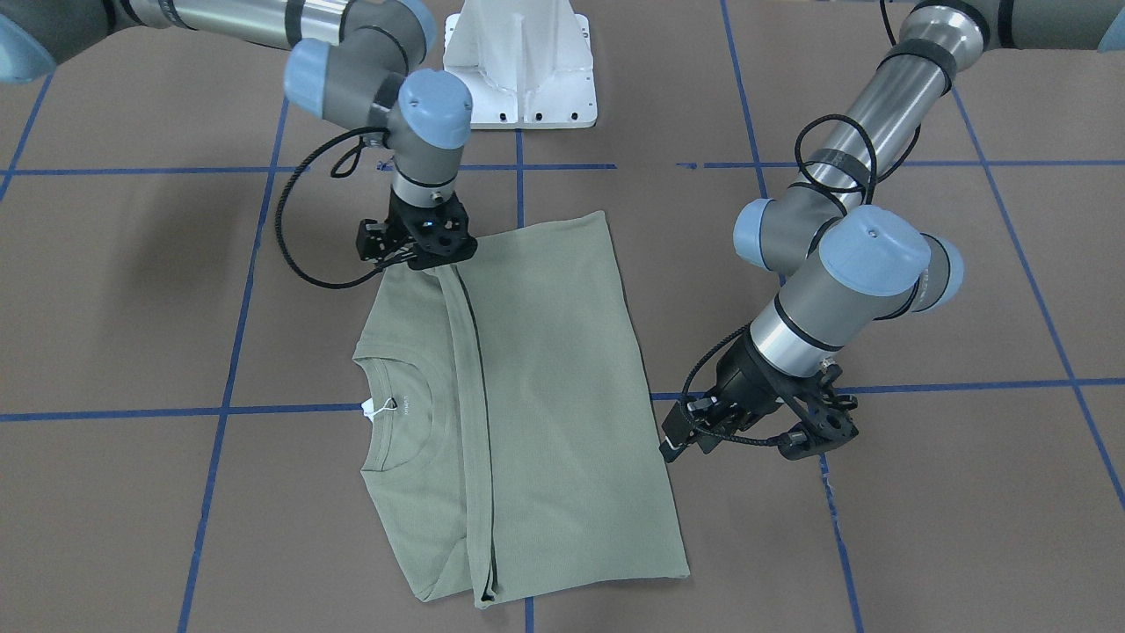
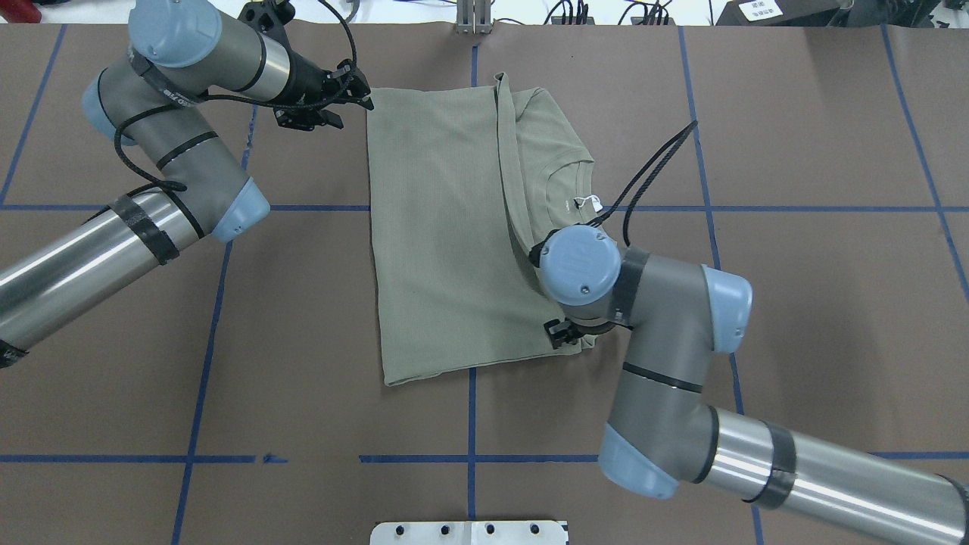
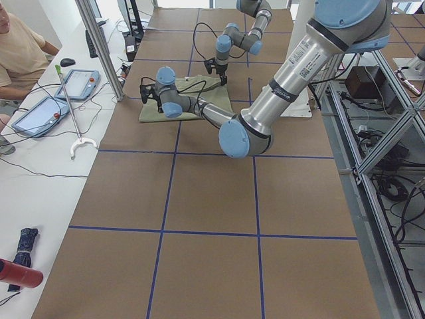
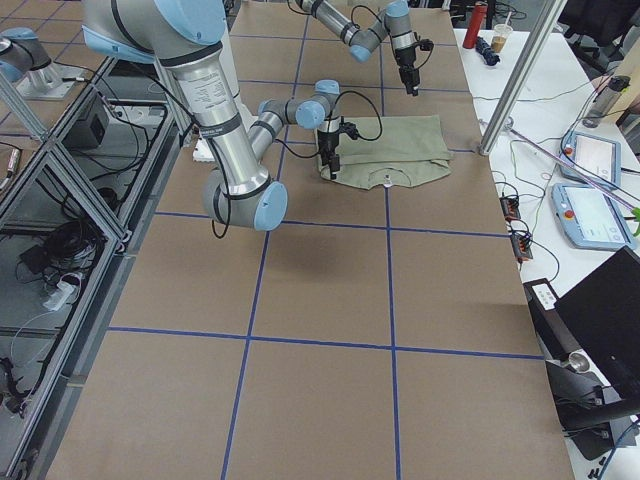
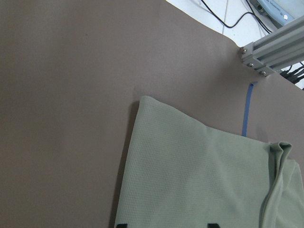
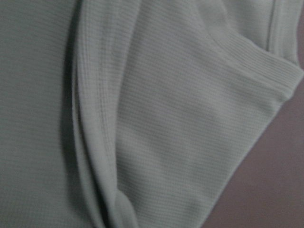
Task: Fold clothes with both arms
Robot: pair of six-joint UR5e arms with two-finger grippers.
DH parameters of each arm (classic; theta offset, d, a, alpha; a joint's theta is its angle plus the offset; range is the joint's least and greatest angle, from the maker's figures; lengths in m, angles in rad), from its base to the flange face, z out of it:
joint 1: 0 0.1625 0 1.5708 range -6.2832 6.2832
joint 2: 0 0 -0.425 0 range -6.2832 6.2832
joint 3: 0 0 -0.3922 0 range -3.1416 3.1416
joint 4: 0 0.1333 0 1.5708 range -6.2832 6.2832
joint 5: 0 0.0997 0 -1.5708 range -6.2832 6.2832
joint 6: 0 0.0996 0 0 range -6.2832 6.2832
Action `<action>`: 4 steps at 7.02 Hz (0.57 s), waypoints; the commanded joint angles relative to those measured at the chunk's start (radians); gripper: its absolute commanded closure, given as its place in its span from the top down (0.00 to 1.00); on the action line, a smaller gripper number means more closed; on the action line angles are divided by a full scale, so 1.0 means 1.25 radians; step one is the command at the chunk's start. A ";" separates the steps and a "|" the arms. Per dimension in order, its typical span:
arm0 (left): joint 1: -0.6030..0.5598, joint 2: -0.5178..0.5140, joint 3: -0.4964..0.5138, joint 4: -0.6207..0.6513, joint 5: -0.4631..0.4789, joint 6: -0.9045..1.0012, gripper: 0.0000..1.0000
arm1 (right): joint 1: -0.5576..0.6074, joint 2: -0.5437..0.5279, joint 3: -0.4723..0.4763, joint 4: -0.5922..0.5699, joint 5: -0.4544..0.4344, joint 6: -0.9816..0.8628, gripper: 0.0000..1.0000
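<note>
Shirt: the shirt (image 2: 447, 227) lies flat mid-counter (image 2: 795, 303). It is already folded once, with a wide panel laid over the body and its banded edge stopping short of the collar (image 2: 564, 193).
Long axis: seen from over the robot's shoulders, the folded block runs 12 to 6 o'clock. The collar and white hang tag (image 2: 589, 203) are on its 3 o'clock side.
Left fingers: the left fingers (image 2: 356, 91) are by the block's 11 o'clock corner. The wrist view shows both tips spread apart at the cloth's edge with nothing held. The cloth lies toward 3 o'clock from them.
Right fingers: the right fingers (image 1: 435, 251) are down on the block's 5 o'clock corner, at the end of the banded edge. I cannot tell whether they are pinching the cloth or not, because the wrist hides them and its camera shows only cloth.
Relation that matters: the two sets of fingers sit at diagonally opposite corners. The right is on the cloth and the left is at its edge.
Next move, as I judge it: a second fold needs both arms on one short end, so one arm must shift along the 12–6 line.
</note>
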 commanded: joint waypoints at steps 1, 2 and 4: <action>0.001 0.001 -0.026 0.024 -0.003 -0.002 0.65 | 0.032 -0.116 0.131 -0.047 0.000 -0.084 1.00; 0.001 -0.001 -0.030 0.032 -0.003 -0.002 0.65 | 0.030 -0.118 0.129 -0.048 -0.005 -0.078 1.00; 0.001 0.001 -0.048 0.042 -0.004 -0.002 0.66 | 0.015 -0.097 0.124 -0.034 0.000 0.069 1.00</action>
